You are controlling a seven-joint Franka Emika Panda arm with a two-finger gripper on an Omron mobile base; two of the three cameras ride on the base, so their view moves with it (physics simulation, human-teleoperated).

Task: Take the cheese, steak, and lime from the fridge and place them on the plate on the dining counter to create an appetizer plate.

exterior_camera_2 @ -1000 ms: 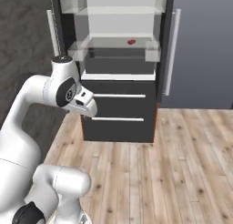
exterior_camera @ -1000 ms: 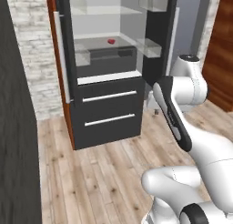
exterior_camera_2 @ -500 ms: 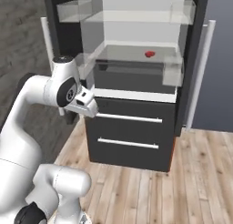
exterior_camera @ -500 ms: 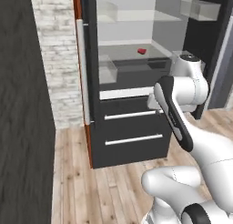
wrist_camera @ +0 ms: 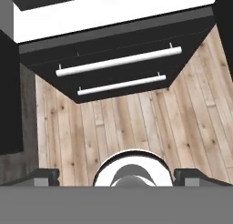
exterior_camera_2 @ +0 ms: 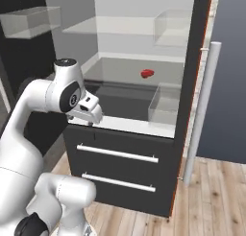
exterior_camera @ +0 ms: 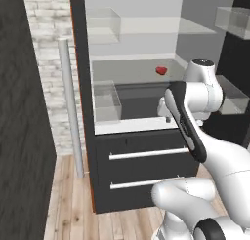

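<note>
While the fridge (exterior_camera: 132,136) stands open in the left base view, the steak (exterior_camera: 161,70) sits far back on its pale shelf, right of a clear bin (exterior_camera: 106,101). Over in the right base view the gripper (exterior_camera_2: 89,110) hangs near the shelf's front edge, well short of the steak (exterior_camera_2: 147,73). Hand view: fingertips (wrist_camera: 44,176) spread wide, nothing between them, pointing down at the drawer handles (wrist_camera: 119,63) and wood floor (wrist_camera: 136,127).

The fridge (exterior_camera: 132,112) is cut off at the top edge of both base views. The steak (exterior_camera: 161,70) is a small red lump — too small to show detail. The arm hides the shelf's right end in the left base view.
</note>
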